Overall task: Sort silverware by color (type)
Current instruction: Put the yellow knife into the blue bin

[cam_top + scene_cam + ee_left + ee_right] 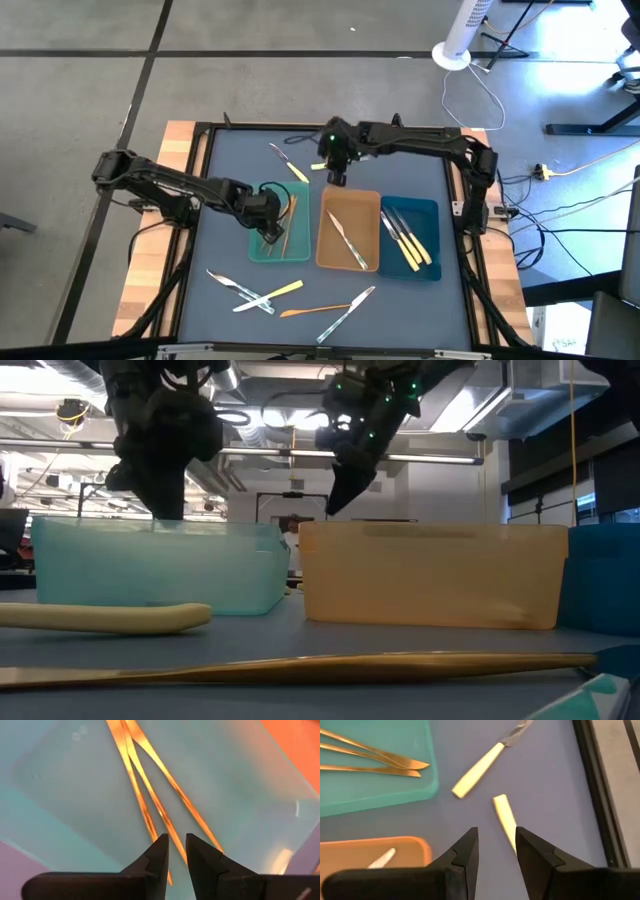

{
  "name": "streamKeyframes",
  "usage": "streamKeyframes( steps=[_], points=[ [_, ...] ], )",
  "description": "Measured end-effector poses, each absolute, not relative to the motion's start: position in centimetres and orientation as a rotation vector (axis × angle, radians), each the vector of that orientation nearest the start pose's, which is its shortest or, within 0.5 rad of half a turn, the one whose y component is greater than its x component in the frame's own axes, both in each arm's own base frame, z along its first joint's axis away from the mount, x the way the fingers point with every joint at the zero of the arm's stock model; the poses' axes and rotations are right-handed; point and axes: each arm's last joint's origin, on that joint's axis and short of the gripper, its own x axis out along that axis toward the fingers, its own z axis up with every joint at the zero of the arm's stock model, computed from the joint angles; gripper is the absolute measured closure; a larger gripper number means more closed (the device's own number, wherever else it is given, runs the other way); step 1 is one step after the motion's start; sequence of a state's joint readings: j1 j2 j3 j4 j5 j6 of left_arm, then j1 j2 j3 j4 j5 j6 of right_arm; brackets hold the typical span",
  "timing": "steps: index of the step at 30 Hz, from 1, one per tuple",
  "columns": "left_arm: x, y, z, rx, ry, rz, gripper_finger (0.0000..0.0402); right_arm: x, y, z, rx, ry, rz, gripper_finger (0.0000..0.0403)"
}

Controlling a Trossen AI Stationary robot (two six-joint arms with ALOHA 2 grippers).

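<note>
Right pincer [494, 851] parted, empty, above yellow-handled utensil [504, 817] on surface beside teal tray [297, 250]. Left pincer [176, 851] slightly parted over gold utensils [150, 795]. Pickup pending: descend, close.

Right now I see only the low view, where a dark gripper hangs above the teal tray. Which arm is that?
Observer: That is the left gripper, reaching in from the table's left side over the teal tray.
Operator: Is something already inside the tray?
Observer: Yes, three gold utensils lie on its floor. The left fingers are slightly apart above them and grip nothing.
Operator: And the other gripper, in the middle of my picture?
Observer: That is the right gripper. It is open, and it hangs over a yellow-handled utensil that lies on the table, just past the far edge of the tan tray.
</note>
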State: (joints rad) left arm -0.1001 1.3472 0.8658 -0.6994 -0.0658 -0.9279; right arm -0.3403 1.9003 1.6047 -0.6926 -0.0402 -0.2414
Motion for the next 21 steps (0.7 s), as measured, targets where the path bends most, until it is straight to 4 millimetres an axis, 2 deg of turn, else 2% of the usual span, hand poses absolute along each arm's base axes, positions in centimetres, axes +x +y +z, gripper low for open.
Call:
streamKeyframes(
  steps=[5, 10, 15, 21],
  points=[
    [23.8, -1.9, 21.9, -0.699, 1.074, 0.483, 0.0342, 37.7, -16.1, 25.6, 0.005, 0.997, -0.192, 0.0288],
    [23.2, -1.2, 23.2, -0.683, 1.005, 0.449, 0.0342, 36.5, -18.0, 24.3, -0.004, 1.035, -0.209, 0.0288],
    [22.4, 0.0, 24.7, -0.662, 0.925, 0.434, 0.0342, 35.3, -19.0, 22.6, -0.013, 1.072, -0.21, 0.0288],
    [21.7, 1.4, 25.7, -0.631, 0.855, 0.468, 0.0342, 35.0, -19.4, 20.8, -0.032, 1.031, -0.172, 0.0288]
  ],
)
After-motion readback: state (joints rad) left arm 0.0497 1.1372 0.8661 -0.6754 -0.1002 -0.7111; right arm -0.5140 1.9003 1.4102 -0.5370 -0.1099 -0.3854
